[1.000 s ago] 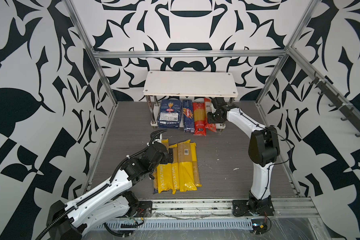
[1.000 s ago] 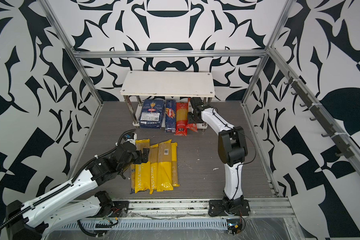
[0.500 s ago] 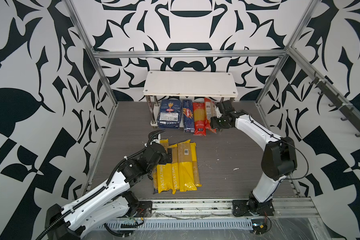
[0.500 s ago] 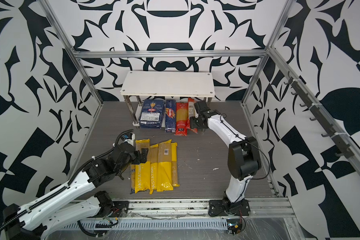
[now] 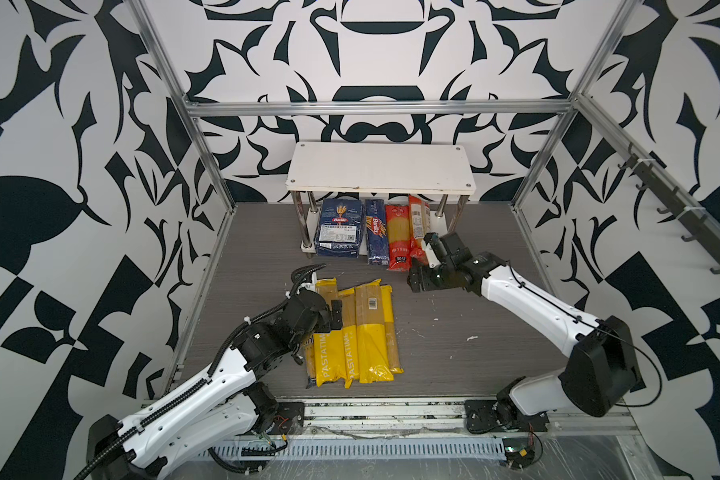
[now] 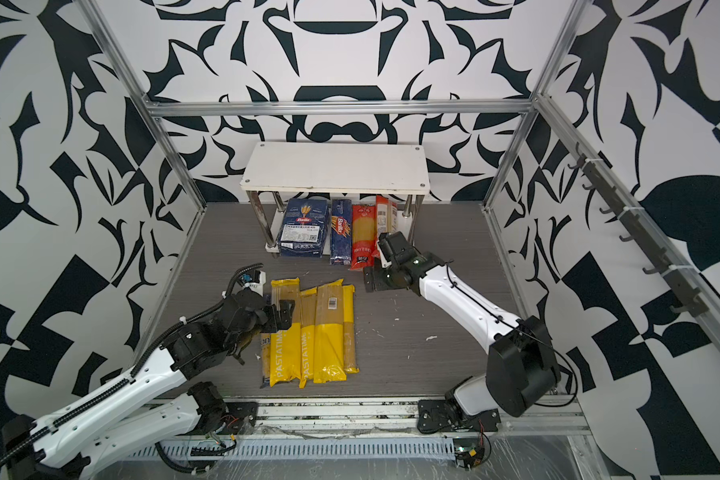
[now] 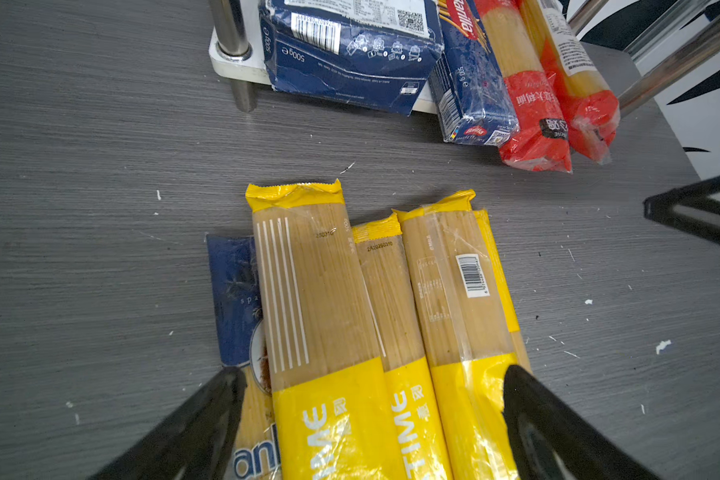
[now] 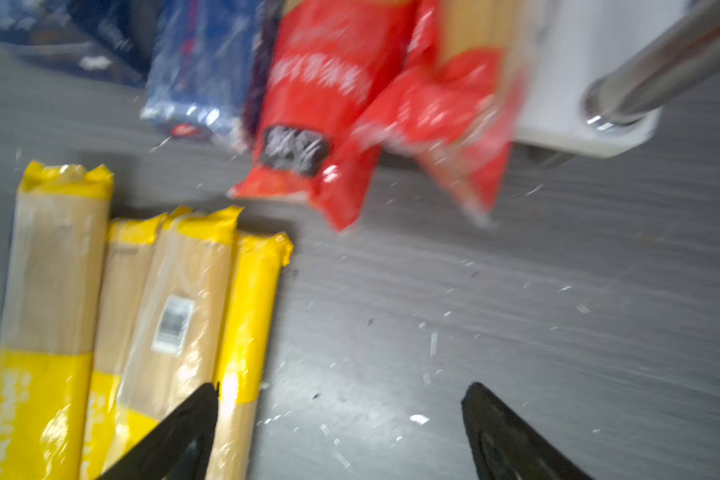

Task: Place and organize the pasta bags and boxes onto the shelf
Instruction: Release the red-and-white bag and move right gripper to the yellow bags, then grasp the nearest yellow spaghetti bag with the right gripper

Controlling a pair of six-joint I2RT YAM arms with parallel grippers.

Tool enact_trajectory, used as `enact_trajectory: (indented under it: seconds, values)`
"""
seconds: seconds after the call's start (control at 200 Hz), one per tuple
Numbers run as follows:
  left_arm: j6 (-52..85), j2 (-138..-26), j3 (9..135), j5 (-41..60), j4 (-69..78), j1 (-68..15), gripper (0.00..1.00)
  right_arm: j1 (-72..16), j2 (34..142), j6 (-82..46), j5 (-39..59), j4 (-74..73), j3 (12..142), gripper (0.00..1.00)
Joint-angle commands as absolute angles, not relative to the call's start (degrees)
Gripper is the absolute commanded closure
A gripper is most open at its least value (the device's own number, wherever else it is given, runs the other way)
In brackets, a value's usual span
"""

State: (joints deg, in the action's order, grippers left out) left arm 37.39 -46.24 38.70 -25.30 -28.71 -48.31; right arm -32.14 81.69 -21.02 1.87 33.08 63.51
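Jaws spread wide, nothing held: right gripper hovers just beside red bags, left gripper hovers over yellow bags.

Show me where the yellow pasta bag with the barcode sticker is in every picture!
Top view: barcode bag, third yellow bag from the left.
Top view: barcode bag, same place, third from the left.
Left wrist: barcode bag, sticker sharp, facing up.
Right wrist: barcode bag, blurred, white sticker visible.
Landmark: red bags lie past its sticker end in every view.
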Motion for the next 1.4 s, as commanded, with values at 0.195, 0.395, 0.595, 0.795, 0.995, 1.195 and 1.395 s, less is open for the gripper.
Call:
enact_trajectory:
  seconds: [0.195,0.395,0.595,0.795,0.995,1.195,1.395]
  values:
    - [41.2,-40.7,35.4,-25.6,-32.7,-48.1,0.01,-44.0,78.3,-27.9,-1.1,30.2,59.1,0.0]
    - [42.7,-34.9,34.5,-27.7,-37.5,-48.1,0.01,-51.4,79.3,-30.8,-3.9,30.6,59.1,0.0]
    - [45.4,-27.6,32.8,-28.6,-40.4,-48.1,0.01,-55.4,80.9,-33.9,-3.1,28.4,58.0,0.0]
    - [46.8,-23.2,31.2,-28.6,-40.9,-48.1,0.01,-61.3,86.7,-37.5,-4.6,27.5,59.2,0.0]
    - [46.9,-23.3,31.4,-27.9,-41.2,-48.1,0.01,-66.1,93.1,-40.7,-7.8,29.7,61.8,0.0]
    - [46.7,-24.2,31.5,-27.4,-40.7,-48.1,0.01,-68.3,96.0,-42.7,-8.2,29.4,62.2,0.0]
    - [46.7,-24.2,31.5,-27.5,-40.6,-48.1,0.01,-69.9,100.5,-43.2,-8.0,30.3,63.6,0.0]
